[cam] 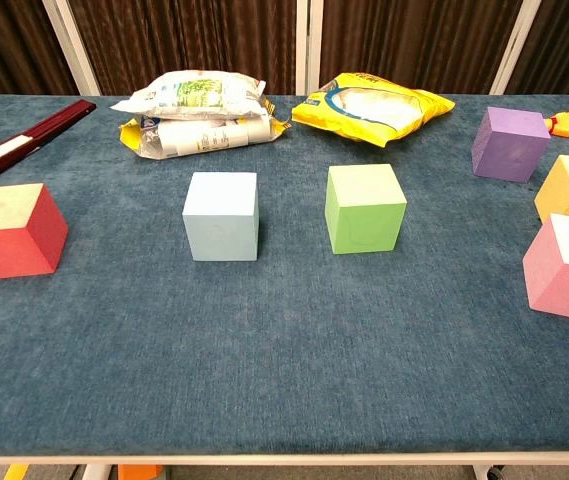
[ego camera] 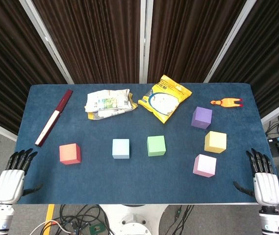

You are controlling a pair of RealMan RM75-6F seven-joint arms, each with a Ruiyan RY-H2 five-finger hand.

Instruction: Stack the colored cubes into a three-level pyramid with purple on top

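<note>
Cubes lie unstacked across the desk point(ego camera: 139, 181); purple cube point(ego camera: 201, 117) sits far right. We note left hand point(ego camera: 11, 180) and right hand point(ego camera: 263, 180) open, empty. Risk: pink cube point(ego camera: 204, 165) and yellow cube point(ego camera: 215, 142) crowd any right-side reach.

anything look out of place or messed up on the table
Nothing is spilled or damaged. The crumpled white packet and yellow bag lie askew at the back, and a rubber chicken toy sits near the purple cube.

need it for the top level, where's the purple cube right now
In the head view the purple cube sits on the table's right side, behind the yellow cube and right of the yellow snack bag.
</note>
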